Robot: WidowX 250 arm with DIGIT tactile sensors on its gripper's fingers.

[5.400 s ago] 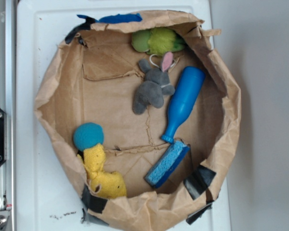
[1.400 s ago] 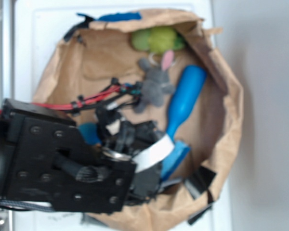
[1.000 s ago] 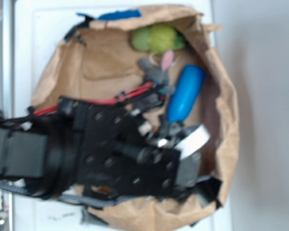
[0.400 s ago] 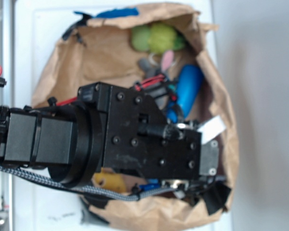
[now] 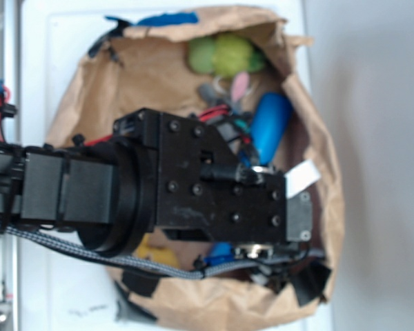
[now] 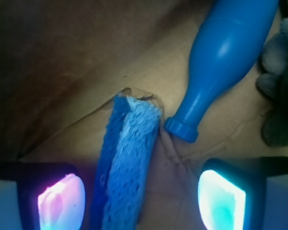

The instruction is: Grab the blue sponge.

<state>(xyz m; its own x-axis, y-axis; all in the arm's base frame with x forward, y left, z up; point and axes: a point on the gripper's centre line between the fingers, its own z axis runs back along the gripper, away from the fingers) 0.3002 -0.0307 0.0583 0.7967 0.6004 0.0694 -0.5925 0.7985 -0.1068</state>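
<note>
In the wrist view the blue sponge [image 6: 129, 163] stands on its long edge on the brown paper, dark scouring layer to the left, light porous body to the right. My gripper [image 6: 141, 201] is open and straddles it. The sponge sits nearer the left, pink-lit pad [image 6: 61, 201] than the right, cyan-lit pad [image 6: 222, 199], and touches neither. In the exterior view my arm [image 5: 214, 200] covers the lower right of the bag, hiding most of the sponge and my fingers.
A smooth blue bottle [image 6: 225, 52] [image 5: 269, 127] lies with its neck just past the sponge's far end. A grey plush bunny [image 6: 278, 110] is beside it and a green plush [image 5: 224, 55] at the back. A yellow toy [image 5: 152, 252] peeks out under the arm. The paper bag's wall [image 5: 324, 172] stands close on the right.
My arm swung in from the left across the bag and came down over the sponge. The bag's right wall is in about the same place as before. The sponge has not moved.
</note>
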